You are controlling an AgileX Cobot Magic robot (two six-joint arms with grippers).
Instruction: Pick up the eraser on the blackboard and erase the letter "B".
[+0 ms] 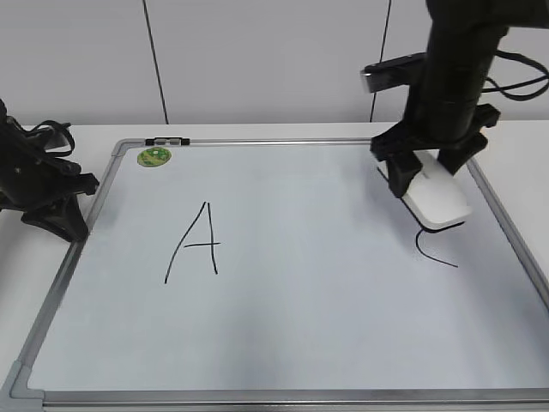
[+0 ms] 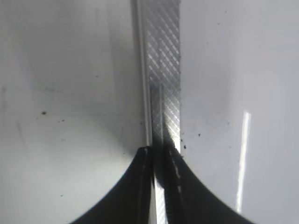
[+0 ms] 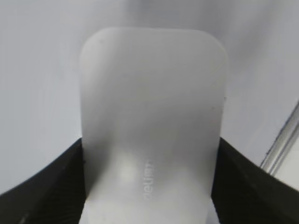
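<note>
The blackboard [image 1: 300, 283] is a pale glossy board in a grey frame, lying flat on the table. My right gripper [image 1: 429, 167] is shut on the white eraser [image 1: 439, 202], which is lifted above the board near its right edge. In the right wrist view the eraser [image 3: 152, 93] fills the space between the black fingers [image 3: 149, 154]. The eraser covers the top of a black curved stroke [image 1: 433, 253]. A black "A" [image 1: 196, 245] stands left of the middle. No letter "B" shows; the board between the "A" and the eraser is blank. My left gripper [image 1: 60, 215] is shut and empty over the board's left frame [image 2: 163, 70].
A round green magnet [image 1: 154, 157] sits in the board's far left corner, next to a small dark clip [image 1: 167, 141] on the frame. The board's right frame [image 3: 285, 140] runs close to the eraser. White table and wall surround the board.
</note>
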